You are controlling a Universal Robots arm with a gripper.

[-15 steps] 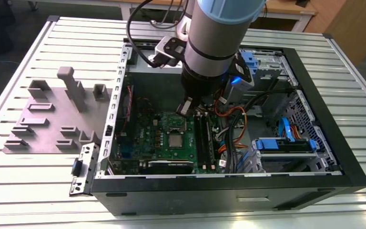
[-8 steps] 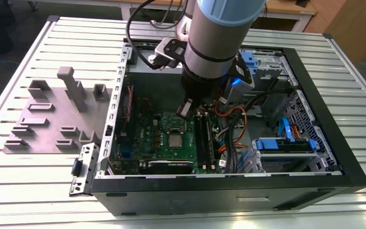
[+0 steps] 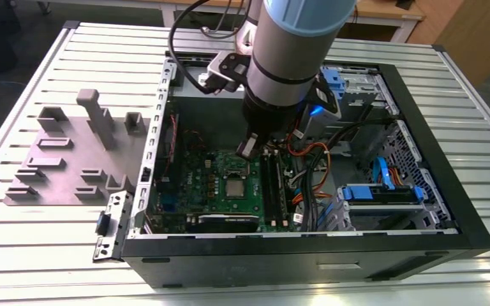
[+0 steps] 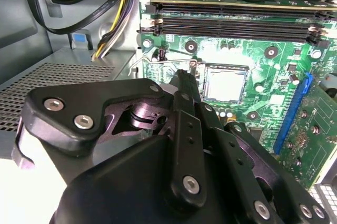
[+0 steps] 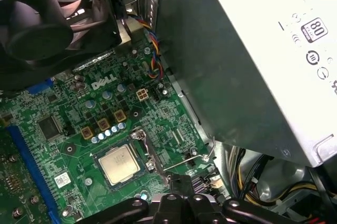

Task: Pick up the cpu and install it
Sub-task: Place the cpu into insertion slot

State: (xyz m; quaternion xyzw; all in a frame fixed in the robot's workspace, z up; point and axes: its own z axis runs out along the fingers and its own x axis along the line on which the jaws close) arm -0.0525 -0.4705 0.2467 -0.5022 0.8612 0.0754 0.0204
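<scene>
Exterior view, your stock: cpu seated flat in the socket on the green motherboard; gripper just above the motherboard, near the cpu, fingers together, holding nothing.

In the first wrist view, a short white word is printed on the green motherboard, near the row of little round cans. A small white sticker with tiny dark marks sits on the same board; the marks are too small to read. The big grey power box has a dark square badge with a number on its side. Next to the badge is a row of small round signs. The silver top of the cpu has faint marks, too small to read.
</scene>
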